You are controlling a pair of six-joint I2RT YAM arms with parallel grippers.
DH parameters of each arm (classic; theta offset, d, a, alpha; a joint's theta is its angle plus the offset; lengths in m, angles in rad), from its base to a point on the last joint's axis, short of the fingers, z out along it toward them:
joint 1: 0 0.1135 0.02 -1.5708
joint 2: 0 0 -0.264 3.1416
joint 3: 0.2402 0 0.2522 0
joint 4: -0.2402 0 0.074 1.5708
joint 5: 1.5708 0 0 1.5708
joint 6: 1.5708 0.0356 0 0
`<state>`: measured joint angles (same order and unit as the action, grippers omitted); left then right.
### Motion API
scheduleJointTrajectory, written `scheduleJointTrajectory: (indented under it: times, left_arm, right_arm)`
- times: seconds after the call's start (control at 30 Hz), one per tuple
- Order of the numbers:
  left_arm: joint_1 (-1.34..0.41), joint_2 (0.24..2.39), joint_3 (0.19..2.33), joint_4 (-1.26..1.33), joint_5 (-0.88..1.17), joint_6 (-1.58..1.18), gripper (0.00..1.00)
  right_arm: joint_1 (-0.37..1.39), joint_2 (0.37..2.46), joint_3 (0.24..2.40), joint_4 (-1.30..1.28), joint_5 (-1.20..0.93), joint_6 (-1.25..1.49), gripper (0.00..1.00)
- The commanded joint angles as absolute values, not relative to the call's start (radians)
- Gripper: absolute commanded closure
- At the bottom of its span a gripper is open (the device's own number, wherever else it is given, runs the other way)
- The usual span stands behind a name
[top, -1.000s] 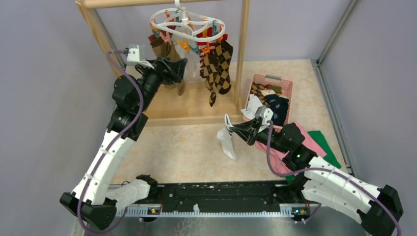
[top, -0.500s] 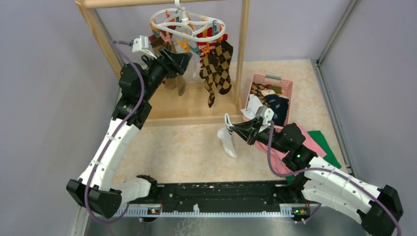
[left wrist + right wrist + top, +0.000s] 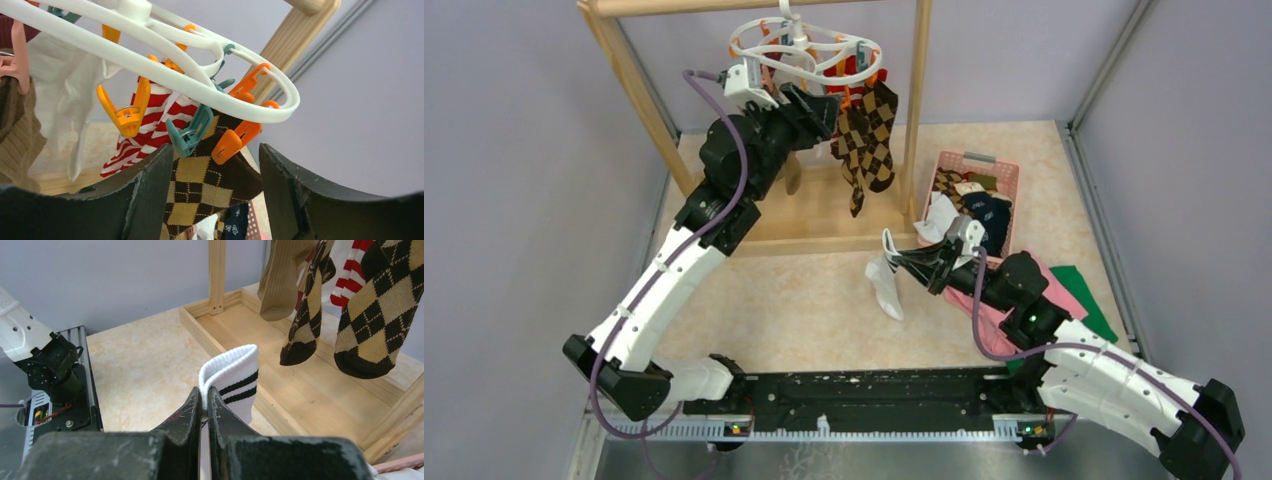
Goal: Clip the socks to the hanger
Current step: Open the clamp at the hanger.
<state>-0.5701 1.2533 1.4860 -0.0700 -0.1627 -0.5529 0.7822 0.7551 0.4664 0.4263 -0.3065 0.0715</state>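
Watching from beside the table, I can see a few ways this goes sideways. The right gripper (image 3: 204, 392) is pinched tight on the folded cuff of a white soft sock with two black bands (image 3: 235, 377). That's low over the middle of the table, well apart from the white plastic oval ring hanger (image 3: 125, 55) up at the far side. It only has the edge of the cuff, so my guess is a quick swing could let the sock slide out. The dangling foot could also drag or snag on the wooden rack frame (image 3: 914, 100) on the way over.

The left gripper (image 3: 215, 195) sits just under the ring with its jaws spread wide and nothing in them, lined up around a teal plastic clip (image 3: 187, 135) and an orange plastic clip (image 3: 227, 145). I can't tell for sure whether either one is free. The ring hangs from one hook, so a nudge there probably sets it swinging or turning and the clip drifts off line. The brown-tan argyle sock (image 3: 200, 185) and the red-white striped sock (image 3: 145, 130) hang right behind those clips, so a sloppy squeeze could open the wrong clip and drop one.
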Motion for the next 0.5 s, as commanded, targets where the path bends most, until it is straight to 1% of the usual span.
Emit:
scheduleJointTrajectory:
  times: [0.0,0.13,0.3,0.37,0.43,0.47]
  left_arm:
    - [-0.607,1.282,1.555,-0.094,-0.322,-0.494,0.32]
    - [-0.621,1.267,1.550,-0.097,-0.349,-0.485,0.32]
    - [-0.625,1.193,1.496,-0.047,-0.313,-0.474,0.28]
    - [-0.626,1.171,1.486,-0.043,-0.329,-0.464,0.28]
    - [-0.626,1.159,1.476,-0.045,-0.366,-0.451,0.29]
    - [-0.626,1.158,1.476,-0.050,-0.382,-0.449,0.34]
  right_arm:
    - [0.778,0.727,0.498,0.468,-0.295,0.069,1.00]
    - [0.778,0.725,0.497,0.465,-0.292,0.065,1.00]
    - [0.779,0.734,0.497,0.472,-0.296,0.065,1.00]
    - [0.778,0.737,0.497,0.475,-0.296,0.066,1.00]
    - [0.778,0.739,0.497,0.479,-0.297,0.067,1.00]
    - [0.779,0.741,0.498,0.481,-0.299,0.069,1.00]
